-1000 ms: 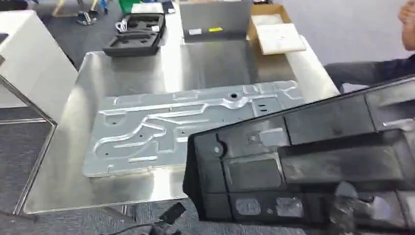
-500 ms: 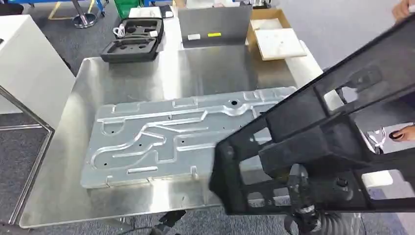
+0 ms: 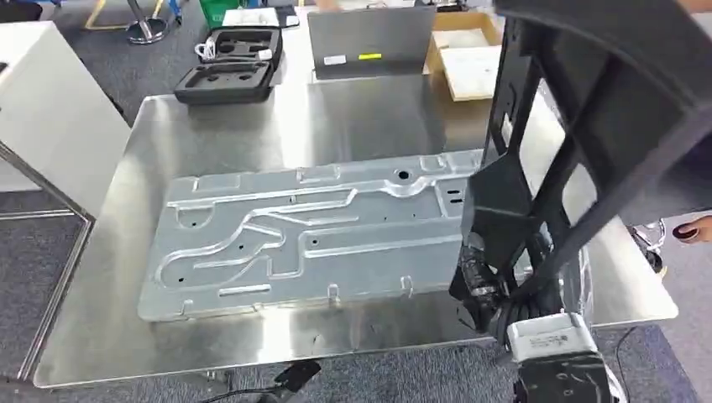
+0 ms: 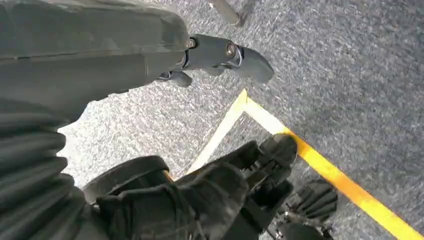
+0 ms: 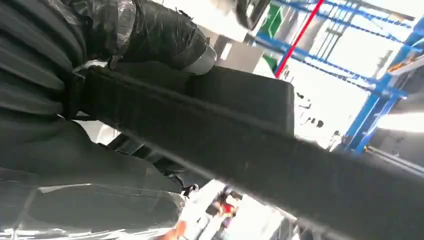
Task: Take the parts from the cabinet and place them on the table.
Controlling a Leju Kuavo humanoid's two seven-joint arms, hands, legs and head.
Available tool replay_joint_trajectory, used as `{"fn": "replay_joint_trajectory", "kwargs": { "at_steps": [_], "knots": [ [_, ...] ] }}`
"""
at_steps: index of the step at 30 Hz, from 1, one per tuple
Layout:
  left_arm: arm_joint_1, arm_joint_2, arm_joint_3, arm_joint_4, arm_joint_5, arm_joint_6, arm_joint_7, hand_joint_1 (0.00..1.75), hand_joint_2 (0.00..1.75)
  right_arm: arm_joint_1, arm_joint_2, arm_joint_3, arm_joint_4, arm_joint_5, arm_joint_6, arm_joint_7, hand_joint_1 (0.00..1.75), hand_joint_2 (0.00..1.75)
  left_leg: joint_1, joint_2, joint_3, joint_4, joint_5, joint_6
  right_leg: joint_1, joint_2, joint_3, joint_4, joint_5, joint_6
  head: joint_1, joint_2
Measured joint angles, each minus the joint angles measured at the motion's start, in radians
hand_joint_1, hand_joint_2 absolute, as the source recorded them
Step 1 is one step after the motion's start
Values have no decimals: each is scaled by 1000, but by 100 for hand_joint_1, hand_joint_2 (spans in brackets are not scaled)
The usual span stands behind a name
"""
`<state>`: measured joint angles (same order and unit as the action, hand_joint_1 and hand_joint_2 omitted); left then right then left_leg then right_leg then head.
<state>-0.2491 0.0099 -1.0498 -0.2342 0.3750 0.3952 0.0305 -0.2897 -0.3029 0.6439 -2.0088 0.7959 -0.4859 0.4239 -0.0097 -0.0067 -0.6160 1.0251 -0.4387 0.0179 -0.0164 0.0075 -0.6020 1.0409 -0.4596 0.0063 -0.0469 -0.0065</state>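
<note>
The right hand (image 3: 491,285) holds the black frame (image 3: 579,126) up on end over the table's (image 3: 218,126) right edge, so I think it should tip it flat slowly, beside the plate (image 3: 311,231), not on it.

Head view high, facing down over the table (image 3: 252,117), wrist views close — left floorward, right upward
</note>
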Motion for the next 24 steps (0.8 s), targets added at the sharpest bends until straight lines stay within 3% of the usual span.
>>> {"fn": "replay_joint_trajectory", "kwargs": {
  "at_steps": [1,2,4,5,6,7,8,10,11,13,15,16,17,18,20,21,22,24],
  "knots": [
    [-1,0,-1,0,-5,-5,2,0,175,-20,-9,0,6,39,25,29,164,175,3,1,-7,12,-12,-7,-5,-1,3,-3,3,-6,1,0],
    [-4,0,-3,0,-9,-11,2,0,175,-36,-19,-1,16,79,53,53,164,175,3,1,-21,50,-39,-14,-7,-1,3,-3,3,-9,-8,0],
    [-8,-1,-6,0,-15,-29,13,0,175,-80,-50,-5,41,138,152,82,164,175,9,2,-87,194,-109,-23,-7,-1,1,-3,4,-12,-9,0],
    [-9,-1,-10,0,-18,-34,18,0,175,-114,-71,-8,60,157,214,86,164,175,11,2,-120,264,-133,-26,-6,0,0,-3,5,-13,-12,0],
    [-11,-1,-13,0,-20,-39,23,0,175,-140,-92,-11,84,171,274,87,164,175,11,2,-143,309,-139,-26,-6,0,1,-3,5,-13,-13,0],
    [-12,-2,-13,0,-20,-39,27,0,175,-160,-114,-16,104,202,328,87,164,175,11,2,-141,297,-117,-24,-5,0,2,-3,4,-13,-12,0],
    [-13,-3,-13,0,-20,-36,33,0,175,-186,-140,-16,123,253,403,87,164,175,11,2,-117,245,-83,-20,-5,-1,2,-3,4,-13,-12,0],
    [-13,-5,-13,0,-20,-20,39,0,175,-246,-192,-16,161,347,563,87,164,175,10,2,-31,69,1,-7,-3,0,3,-3,4,-12,-13,0],
    [-14,-5,-14,0,-20,-15,40,0,175,-271,-212,-16,180,372,626,87,164,175,7,1,-6,15,-5,2,-4,0,2,-3,4,-10,-12,0],
    [-12,-10,-14,0,-12,-8,38,0,175,-299,-270,-16,228,377,719,87,164,175,0,0,0,2,-4,4,-2,-2,-4,-7,8,6,-13,0],
    [-6,-12,-14,0,-7,-6,33,0,175,-306,-321,-16,265,362,753,89,164,175,1,-5,-2,-3,0,12,-1,-4,0,-15,11,19,-12,0],
    [-6,-13,-14,0,-5,-6,33,0,175,-307,-350,-16,275,343,770,90,164,175,10,-3,7,-21,9,22,-3,-4,-4,-11,2,25,-11,0],
    [-8,-14,-14,0,-5,-3,32,0,175,-305,-384,-19,283,323,785,90,164,175,7,-3,11,-25,11,25,-3,-4,-12,11,-14,29,-10,0],
    [-10,-17,-14,0,-2,-1,32,0,175,-298,-411,-25,291,307,791,90,164,175,7,-3,11,-25,11,33,-3,-3,-38,69,-48,32,-10,0],
    [-10,-20,-14,0,2,2,28,0,175,-263,-456,-45,306,279,797,90,164,175,5,-3,12,-25,8,37,-2,-3,-119,227,-111,38,-10,0],
    [-8,-22,-14,0,3,3,26,0,175,-241,-475,-55,312,267,799,90,164,175,5,-3,11,-23,7,39,-3,-3,-150,280,-119,41,-9,0],
    [-7,-23,-14,0,3,3,26,0,175,-221,-494,-64,317,261,801,90,164,175,5,-3,12,-22,5,39,-4,-4,-156,280,-102,43,-9,0],
    [-8,-26,-14,0,3,3,25,0,175,-196,-525,-84,322,258,801,90,164,175,6,-3,13,-12,-3,37,-9,-4,-107,162,-21,48,-8,0]
  ]
}}
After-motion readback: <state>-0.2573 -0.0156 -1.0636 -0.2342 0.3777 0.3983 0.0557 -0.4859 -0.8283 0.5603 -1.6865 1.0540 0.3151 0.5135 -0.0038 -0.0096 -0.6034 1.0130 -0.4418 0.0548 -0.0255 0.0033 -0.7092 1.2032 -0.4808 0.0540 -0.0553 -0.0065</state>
